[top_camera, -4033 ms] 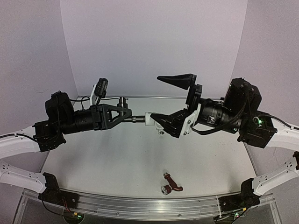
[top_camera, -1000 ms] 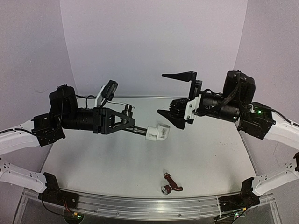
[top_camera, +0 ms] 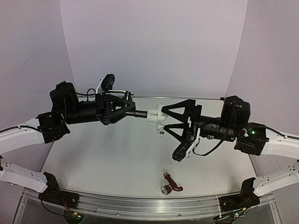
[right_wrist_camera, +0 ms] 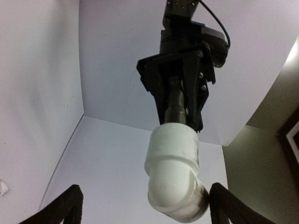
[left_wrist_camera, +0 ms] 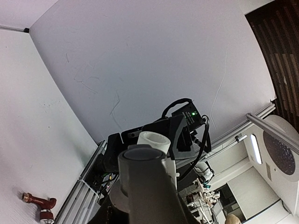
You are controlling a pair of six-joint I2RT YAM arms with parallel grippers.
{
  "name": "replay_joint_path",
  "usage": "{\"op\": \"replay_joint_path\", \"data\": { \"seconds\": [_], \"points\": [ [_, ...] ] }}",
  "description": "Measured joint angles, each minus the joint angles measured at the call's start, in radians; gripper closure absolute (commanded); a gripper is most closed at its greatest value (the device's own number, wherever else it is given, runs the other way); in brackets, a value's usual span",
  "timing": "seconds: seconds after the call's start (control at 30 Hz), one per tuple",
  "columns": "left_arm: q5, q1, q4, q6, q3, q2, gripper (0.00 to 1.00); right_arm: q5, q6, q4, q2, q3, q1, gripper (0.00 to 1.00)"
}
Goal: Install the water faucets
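Right gripper: jaws spread wide, its fingers flanking the white elbow fitting on 2 sides without touching it, as the right wrist view shows. Left gripper: clamped on the dark faucet, whose stem runs out of the fingers and into the elbow's near socket. The joined pair is held in the air above the middle of the table. Its long axis is roughly level and runs from left to right, straight from 1 gripper toward the other, so the elbow sits at the right arm's fingertips and the faucet body at the left's. The likely step is for the right jaws to close on the elbow and brace it while the left arm seats or turns the faucet. How deeply the stem is seated cannot be told. The reddish-brown faucet lies flat on the table near the front edge, well apart from both grippers and untouched. It is below the right gripper and nearer that arm.
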Motion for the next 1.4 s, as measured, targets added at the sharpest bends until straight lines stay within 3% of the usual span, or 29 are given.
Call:
{"op": "replay_joint_path", "data": {
  "seconds": [0.17, 0.5, 0.83, 1.03, 1.4],
  "points": [
    [0.018, 0.003, 0.002, -0.046, 0.0, 0.013, 1.0, -0.04, -0.088, 0.01, 0.02, -0.002, 0.0, 0.24],
    [0.041, 0.004, 0.001, -0.089, 0.0, 0.039, 1.0, -0.079, -0.135, 0.044, 0.082, 0.023, 0.0, 0.58],
    [0.046, 0.009, 0.036, -0.035, 0.001, 0.037, 1.0, -0.086, -0.079, 0.027, 0.092, 0.076, 0.0, 0.67],
    [0.046, 0.022, 0.052, 0.044, 0.021, 0.038, 1.0, -0.072, 0.147, -0.049, 0.119, 0.167, -0.001, 0.7],
    [0.045, 0.02, 0.043, 0.31, 0.034, 0.002, 1.0, -0.085, 0.871, -0.192, 0.155, 0.296, -0.003, 0.75]
  ]
}}
